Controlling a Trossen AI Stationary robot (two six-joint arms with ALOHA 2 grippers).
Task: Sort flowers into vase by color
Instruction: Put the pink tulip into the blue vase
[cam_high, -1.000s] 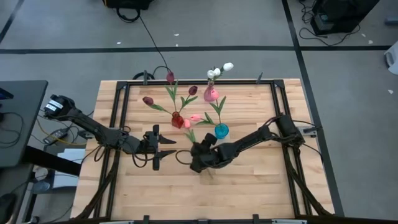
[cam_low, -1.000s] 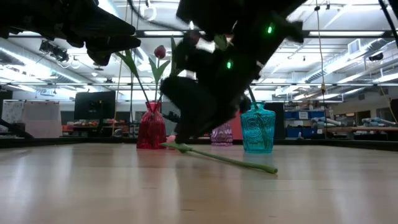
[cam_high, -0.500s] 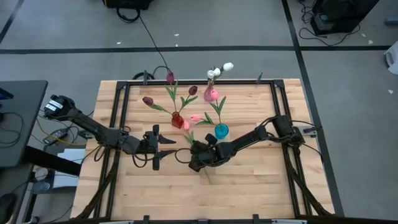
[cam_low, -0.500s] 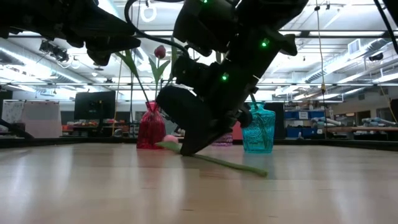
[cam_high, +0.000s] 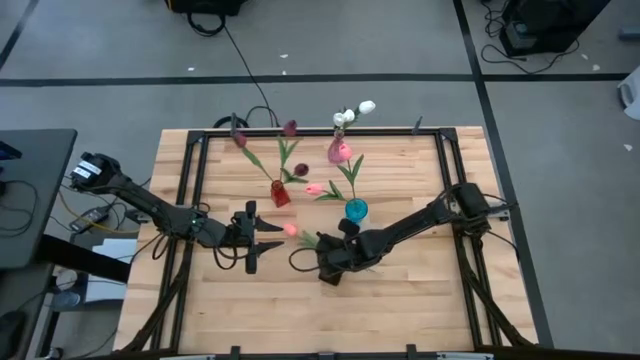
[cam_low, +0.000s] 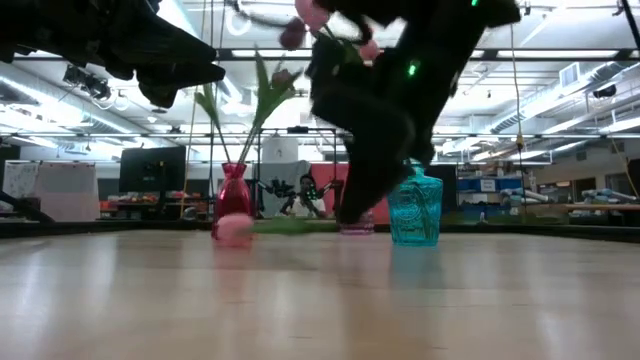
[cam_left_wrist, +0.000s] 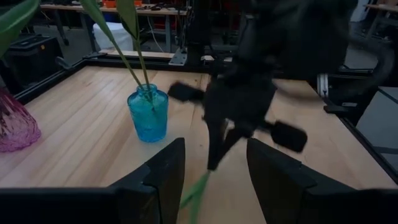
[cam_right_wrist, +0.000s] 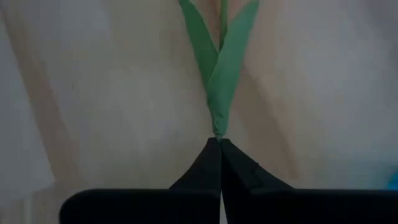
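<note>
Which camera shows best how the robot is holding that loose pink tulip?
The right wrist view: the right gripper has its jaws shut on the pink tulip's stem. The high view shows its head near the left gripper. The low view shows a blurred head and green stem.

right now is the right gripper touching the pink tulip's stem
Touching. In the right wrist view the right gripper is shut, its fingertips pinching the green stem of the pink tulip with no gap.

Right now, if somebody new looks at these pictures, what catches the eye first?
First, the right hand near the table's middle, shut on the green stem of a pink flower. Behind it stand a red vase, a pink vase and a blue vase, each holding flowers. The left hand hangs open beside the pink flower.
</note>
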